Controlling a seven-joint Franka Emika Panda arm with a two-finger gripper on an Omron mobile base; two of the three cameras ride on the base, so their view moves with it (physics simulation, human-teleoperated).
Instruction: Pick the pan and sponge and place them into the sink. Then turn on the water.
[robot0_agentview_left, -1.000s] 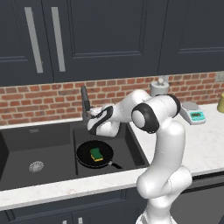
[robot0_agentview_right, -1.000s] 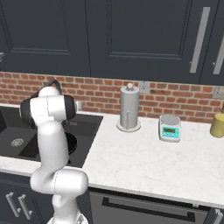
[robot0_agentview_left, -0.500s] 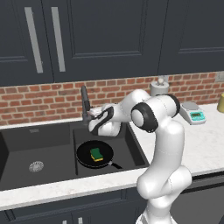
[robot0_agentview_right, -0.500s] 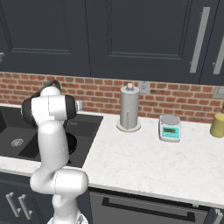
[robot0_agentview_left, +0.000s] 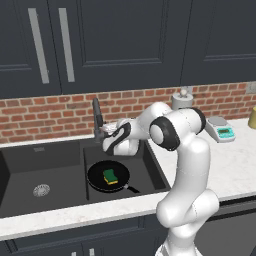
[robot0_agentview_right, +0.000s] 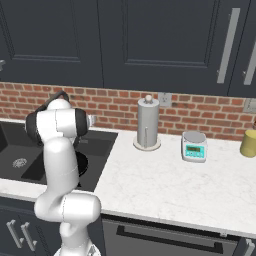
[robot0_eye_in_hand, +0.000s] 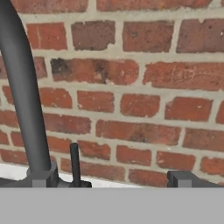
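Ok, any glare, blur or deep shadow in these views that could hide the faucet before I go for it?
Left base view: even flat light, no glare; the faucet is dark but stands out against the brick, open gripper beside it. Hand view: sharp, the faucet neck large at left, no blur. Right base view: the arm itself blocks the faucet.

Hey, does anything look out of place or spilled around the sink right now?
Nothing stands out. The pan sits flat in the sink with the sponge resting in it, no water is running from the faucet, and nothing looks spilled.
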